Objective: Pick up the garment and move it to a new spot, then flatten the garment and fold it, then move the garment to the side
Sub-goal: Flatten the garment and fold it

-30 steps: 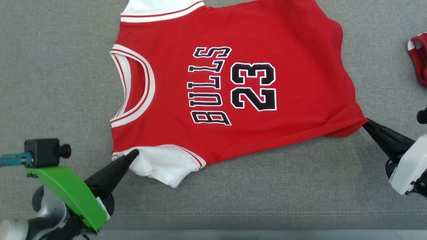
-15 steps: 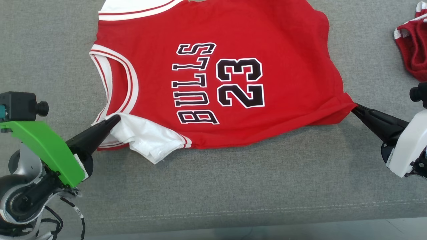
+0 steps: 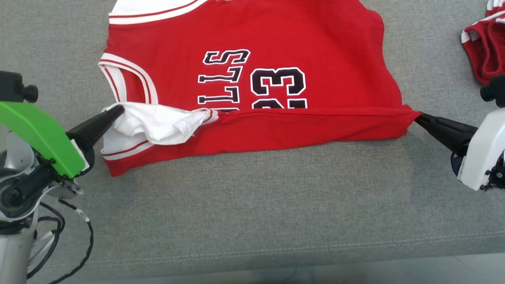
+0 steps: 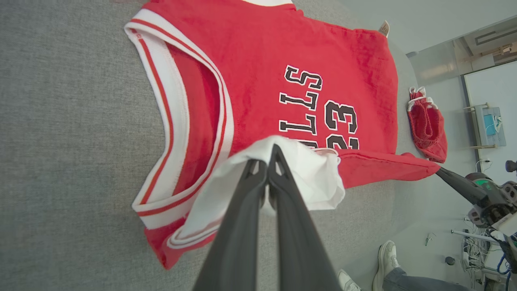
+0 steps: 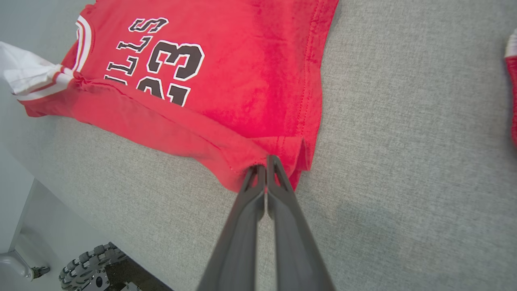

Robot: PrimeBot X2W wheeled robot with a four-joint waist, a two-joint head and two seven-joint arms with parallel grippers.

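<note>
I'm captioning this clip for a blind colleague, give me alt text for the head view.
A red BULLS 23 basketball jersey lies on a grey fabric surface, its near edge folded over the lower print. The left claw pinches its white sleeve, the right claw its red hem corner; a second red garment lies far right.
</note>
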